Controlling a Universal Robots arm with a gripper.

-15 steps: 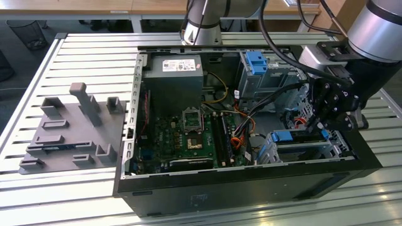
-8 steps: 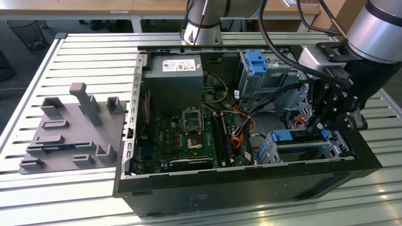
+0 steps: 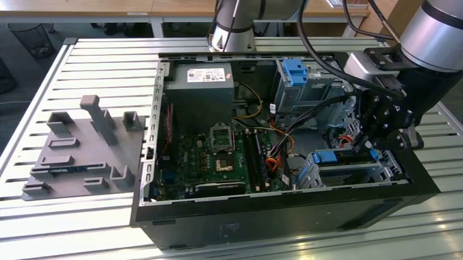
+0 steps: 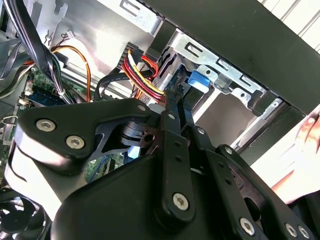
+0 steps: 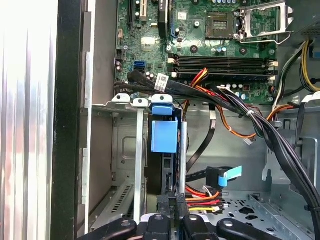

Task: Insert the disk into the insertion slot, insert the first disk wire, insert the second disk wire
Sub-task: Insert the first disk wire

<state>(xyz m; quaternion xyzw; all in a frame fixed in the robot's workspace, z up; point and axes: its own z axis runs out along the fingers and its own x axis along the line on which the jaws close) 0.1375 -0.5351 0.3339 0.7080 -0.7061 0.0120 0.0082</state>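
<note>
The disk [image 5: 161, 170] stands edge-on inside the insertion slot [image 5: 125, 150], its bright-blue carrier tab [image 5: 164, 135] at the cage mouth. In the exterior view the blue carrier [image 3: 326, 157] sits in the low silver cage [image 3: 361, 173] at the case's near right corner. My gripper [image 5: 170, 202] is at the disk's rear edge, fingers close together on the connector of a disk wire [image 5: 200, 200] with red, yellow and black strands. The second wrist view shows the same wire [image 4: 142, 75] ending at the gripper [image 4: 176, 97]. A black wire with a blue tab [image 5: 227, 176] hangs loose beside it.
The open case holds a motherboard [image 3: 217, 157], a power supply [image 3: 199, 92] and a taller cage with a blue latch [image 3: 296, 73]. A thick black cable bundle [image 5: 260, 125] crosses above the slot. A grey fixture plate [image 3: 79, 151] lies at the exterior view's left. A hand [image 4: 307, 145] is outside the case.
</note>
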